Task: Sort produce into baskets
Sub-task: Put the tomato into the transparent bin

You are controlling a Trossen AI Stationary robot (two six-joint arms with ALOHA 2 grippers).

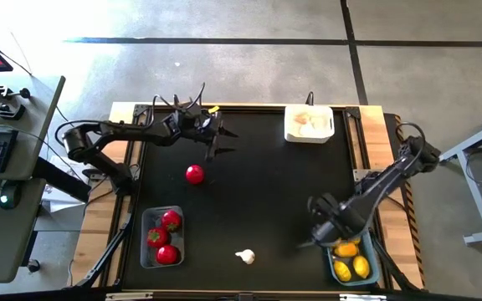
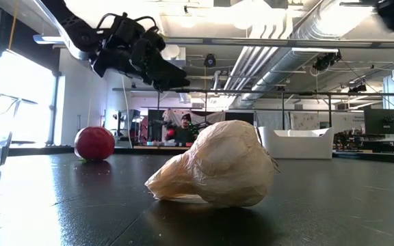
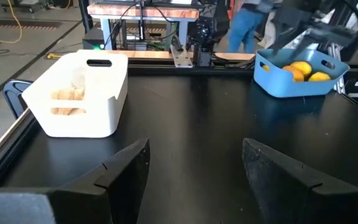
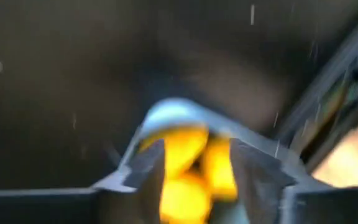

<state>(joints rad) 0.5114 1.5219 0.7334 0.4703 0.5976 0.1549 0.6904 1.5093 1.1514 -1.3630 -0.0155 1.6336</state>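
Below the left hand (image 1: 218, 139), a red piece (image 1: 194, 174).

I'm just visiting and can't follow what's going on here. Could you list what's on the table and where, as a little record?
Clear basket: three red pieces inside
Blue basket: yellow pieces inside
White basket: pale pieces inside
Loose red piece: on the mat, near the left arm
Loose garlic bulb: lying near the table's front edge
Left gripper: raised above the mat, fingers open, empty
Right gripper: beside the blue basket
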